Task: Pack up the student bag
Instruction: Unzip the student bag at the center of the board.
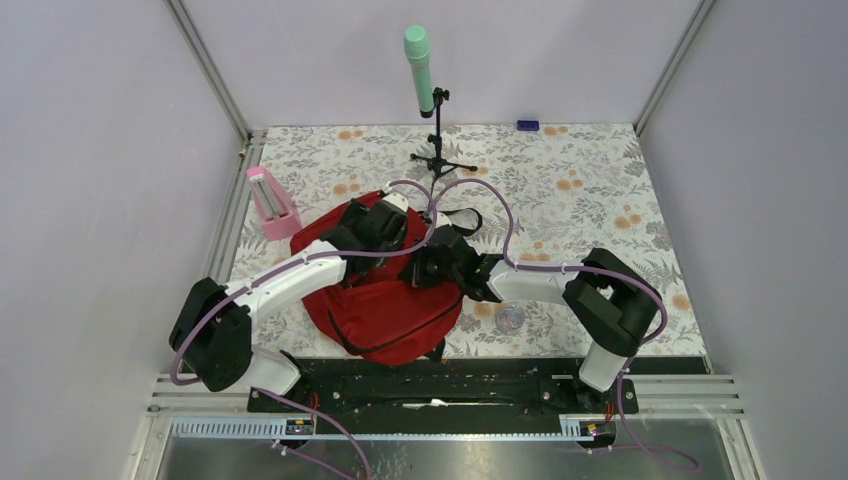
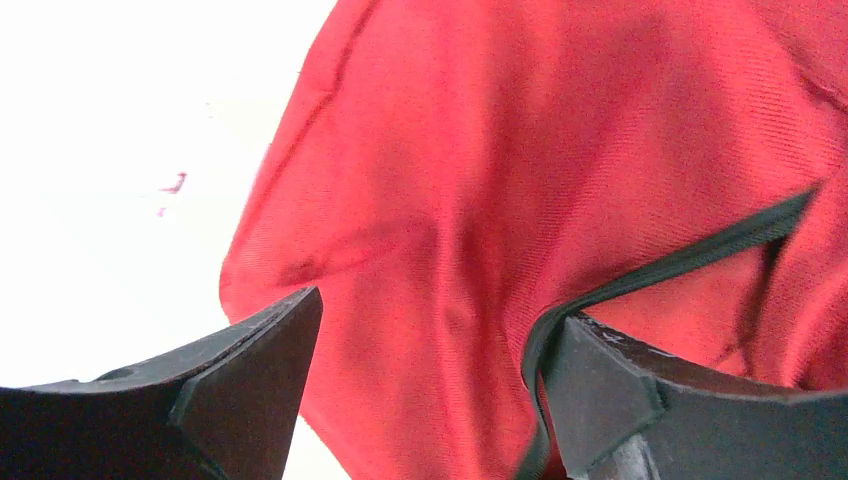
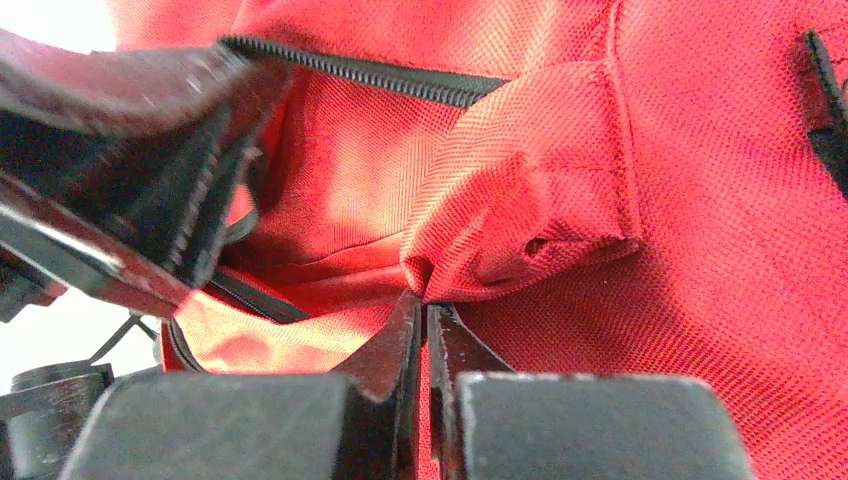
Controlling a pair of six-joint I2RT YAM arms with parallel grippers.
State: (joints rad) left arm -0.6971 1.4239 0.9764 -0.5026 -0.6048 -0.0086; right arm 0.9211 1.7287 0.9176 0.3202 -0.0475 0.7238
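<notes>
Red student bag [image 1: 390,315] lying crumpled at near centre of floral table [image 1: 580,190], left gripper [image 2: 430,320] over its fabric with jaws spread apart, right gripper [image 3: 422,312] closed, pinching a fold of bag fabric.

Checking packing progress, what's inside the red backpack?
No contents visible: the student bag shows only red fabric and a black zipper; the left arm and right arm cover its top.
</notes>
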